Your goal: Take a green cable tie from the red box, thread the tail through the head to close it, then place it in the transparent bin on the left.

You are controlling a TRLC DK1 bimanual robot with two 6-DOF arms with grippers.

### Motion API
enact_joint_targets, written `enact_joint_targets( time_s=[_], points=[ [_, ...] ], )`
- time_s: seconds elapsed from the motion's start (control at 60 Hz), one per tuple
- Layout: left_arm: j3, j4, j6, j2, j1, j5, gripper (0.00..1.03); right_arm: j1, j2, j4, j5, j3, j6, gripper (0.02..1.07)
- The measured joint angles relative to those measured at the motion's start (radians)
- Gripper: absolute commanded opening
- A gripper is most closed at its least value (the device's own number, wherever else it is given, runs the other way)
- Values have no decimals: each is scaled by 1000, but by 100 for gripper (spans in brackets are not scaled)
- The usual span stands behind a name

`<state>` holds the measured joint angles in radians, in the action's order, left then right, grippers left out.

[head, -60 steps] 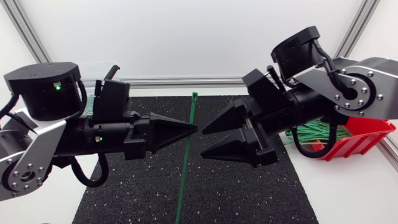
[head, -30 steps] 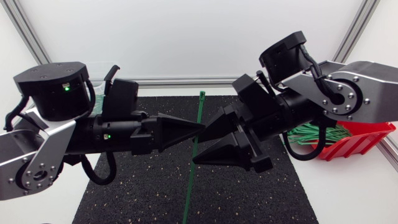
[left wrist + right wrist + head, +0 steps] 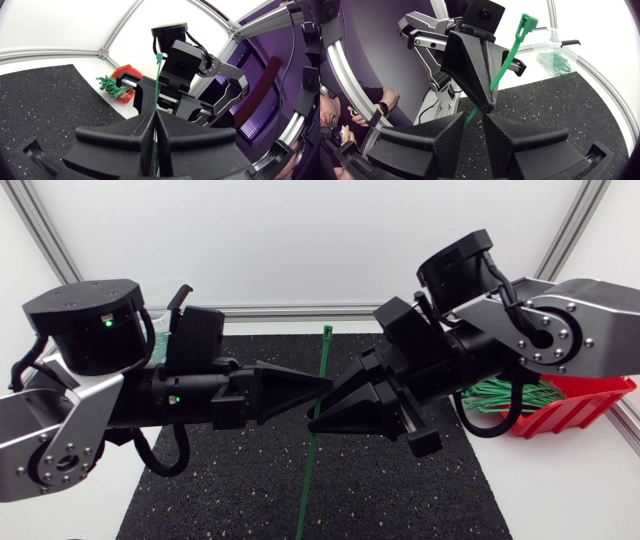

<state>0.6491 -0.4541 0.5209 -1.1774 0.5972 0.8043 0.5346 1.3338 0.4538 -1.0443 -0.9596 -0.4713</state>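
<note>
Green cable tie [image 3: 324, 352] stands near-upright over the black mat [image 3: 230, 490], mid-table. Both arms meet at it from opposite sides. Left gripper [image 3: 322, 385] is clenched on the strap, with the tips pressed together in the left wrist view. Right gripper [image 3: 322, 410] sits just under those tips with its fingers narrowly parted. The right wrist view shows the strap dropping into that gap, which is wider than the strap. Red box [image 3: 585, 405] is half hidden behind the right arm, with spare ties [image 3: 500, 392] spilling out. Transparent bin [image 3: 555, 50] is plain only in the right wrist view, with green ties inside. Tie head [image 3: 159, 56] points up. The tail is cut off at the head view's edge.
</note>
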Motion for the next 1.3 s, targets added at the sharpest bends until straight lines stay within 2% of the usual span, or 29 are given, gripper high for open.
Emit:
enact_joint_targets(
  time_s=[0.067,0.117,0.35,0.5,0.65,0.833,0.9,0.95,1.3],
  points=[
    [0,0,0,0,1,0,4,0,0,-7,-3,1,0,15],
    [0,0,0,0,1,0,4,0,0,-9,-8,2,3,8],
    [0,0,0,0,-3,3,6,0,0,-9,-17,12,19,8],
    [0,1,0,0,-32,7,24,0,0,-10,-6,12,23,8],
    [0,8,0,0,-53,9,26,0,0,-10,2,13,26,8],
    [0,8,-2,0,-85,40,53,0,0,-9,11,13,26,8],
    [0,8,-2,0,-100,58,68,0,0,-9,13,13,26,8],
    [0,8,-8,0,-106,63,73,0,0,-9,17,13,26,8],
    [0,16,-98,0,-118,123,73,13,19,-9,27,25,26,8]
  ],
)
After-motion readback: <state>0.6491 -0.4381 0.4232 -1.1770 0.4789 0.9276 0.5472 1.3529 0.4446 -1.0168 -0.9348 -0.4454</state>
